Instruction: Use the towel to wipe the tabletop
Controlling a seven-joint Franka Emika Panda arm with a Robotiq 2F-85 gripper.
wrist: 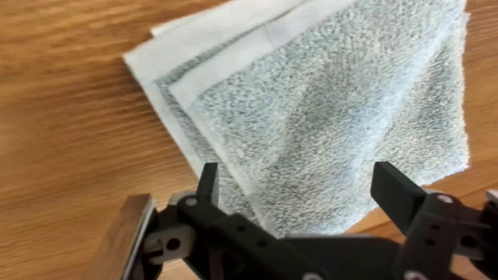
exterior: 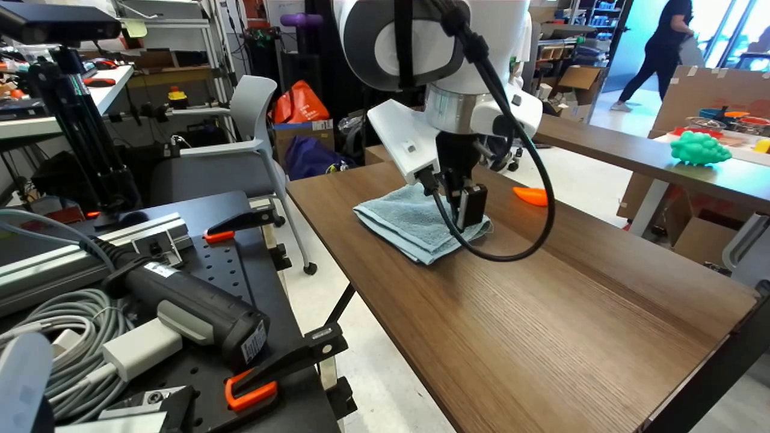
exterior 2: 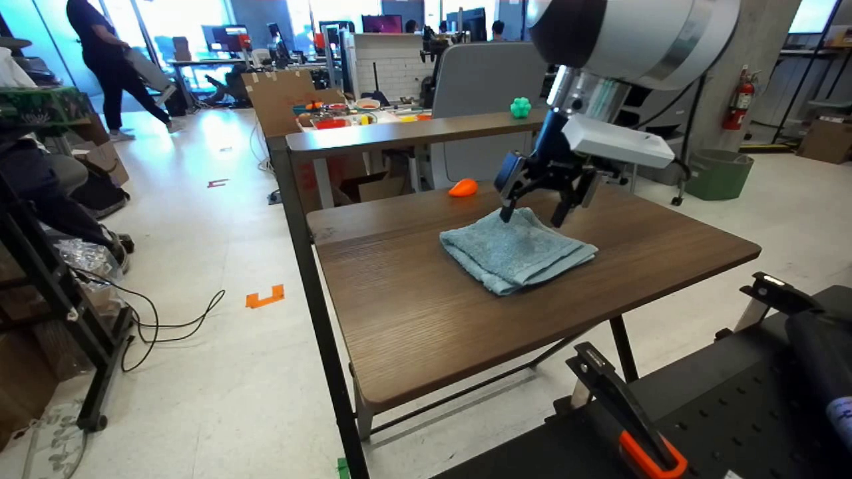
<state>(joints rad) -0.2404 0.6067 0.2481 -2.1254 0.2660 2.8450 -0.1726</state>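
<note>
A folded light blue-grey towel (exterior: 409, 219) lies on the brown wooden tabletop (exterior: 511, 337), towards its far end in this exterior view. It also shows on the tabletop (exterior 2: 399, 299) in an exterior view as a folded towel (exterior 2: 519, 256). In the wrist view the towel (wrist: 311, 116) fills the middle and upper right, with layered hems on its left side. My gripper (exterior 2: 532, 217) points down over one edge part of the towel. In the wrist view the gripper (wrist: 295, 171) is open, its fingers wide apart with nothing gripped. Whether the fingertips touch the towel I cannot tell.
An orange object (exterior 2: 464, 187) lies on the tabletop behind the towel. A raised shelf (exterior 2: 399, 133) runs along the back edge with a green bumpy object (exterior 2: 520, 107) on it. A black cart (exterior: 240, 270) with clamps stands beside the table. A black cable (exterior: 544, 198) loops from the wrist.
</note>
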